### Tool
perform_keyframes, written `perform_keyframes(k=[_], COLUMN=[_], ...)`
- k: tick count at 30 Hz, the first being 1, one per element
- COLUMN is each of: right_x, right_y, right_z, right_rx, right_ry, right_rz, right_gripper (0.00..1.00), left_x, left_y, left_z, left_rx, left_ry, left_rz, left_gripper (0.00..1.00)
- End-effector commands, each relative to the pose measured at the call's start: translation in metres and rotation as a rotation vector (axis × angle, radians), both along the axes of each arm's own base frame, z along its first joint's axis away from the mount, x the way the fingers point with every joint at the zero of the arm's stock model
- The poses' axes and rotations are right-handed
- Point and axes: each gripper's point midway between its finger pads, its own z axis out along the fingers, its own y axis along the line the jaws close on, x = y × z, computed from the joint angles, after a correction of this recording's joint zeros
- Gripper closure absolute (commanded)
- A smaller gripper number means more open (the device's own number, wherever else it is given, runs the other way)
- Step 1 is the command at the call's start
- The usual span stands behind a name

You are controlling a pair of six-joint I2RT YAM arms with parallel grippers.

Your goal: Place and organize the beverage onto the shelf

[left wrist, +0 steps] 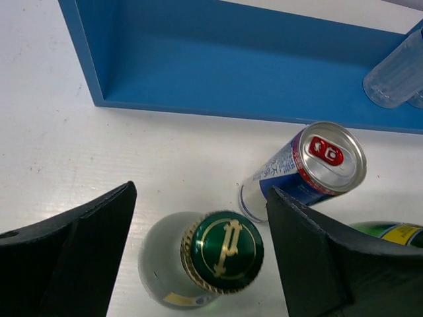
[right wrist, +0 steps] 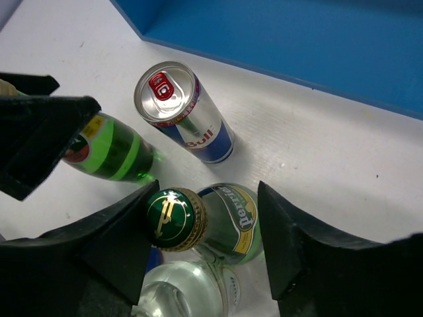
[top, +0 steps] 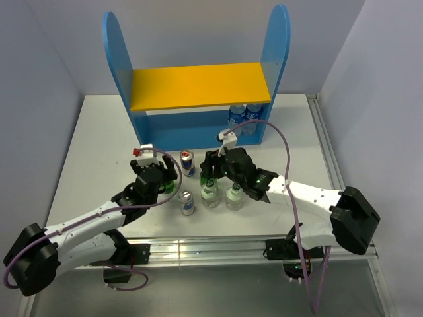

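A white tabletop (top: pixel 99 145) is seen from above, with two robot arms reaching in from its near edge. At the back stands the shelf (top: pixel 198 86), blue with a yellow-orange upper board. Two blue-capped water bottles (top: pixel 243 115) stand upright at the right end of its lower level. The other drinks stand clustered on the tabletop in front of it.

The left gripper (left wrist: pixel 199 193) hangs over a green bottle (left wrist: pixel 221 251) with a green and gold cap. Its jaws are wide open, one on each side of the bottle, with a clear gap on both sides.

The right gripper (right wrist: pixel 208 191) sits around the neck of a second green-capped bottle (right wrist: pixel 175 219) with a yellow-green label. Its jaws are partly open. The cap is close against one jaw with a gap to the other, so nothing is gripped.

A Red Bull can (top: pixel 188 162) stands upright between the grippers and the shelf. Nearer the arms stand a small silver can (top: pixel 187 203) and a clear bottle (top: pixel 234 196), which is just beside the right gripper's bottle.
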Motion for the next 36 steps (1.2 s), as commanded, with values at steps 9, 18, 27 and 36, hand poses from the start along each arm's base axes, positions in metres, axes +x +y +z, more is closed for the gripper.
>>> perform_keyframes(k=[9, 18, 27, 36], right_x=[0.008, 0.017, 0.032, 0.037], right_y=[0.008, -0.002, -0.032, -0.094], right_z=[-0.003, 0.038, 0.155, 0.347], right_rx=[0.014, 0.007, -0.005, 0.041], right_ry=[-0.035, -0.12, -0.309, -0.571], right_rz=[-0.018, -0.065, -0.184, -0.37], right_gripper=[0.72, 1.0, 1.0, 1.0], left_x=[0.018, 0.019, 0.019, 0.016], left_y=[-0.004, 0.0, 0.001, 0.005], left_z=[0.007, 0.003, 0.003, 0.004], left_rx=[-0.027, -0.019, -0.023, -0.035], left_ry=[-0.04, -0.04, -0.047, -0.055], left_rz=[-0.004, 0.02, 0.026, 0.035], left_gripper=[0.35, 0.77, 1.0, 1.0])
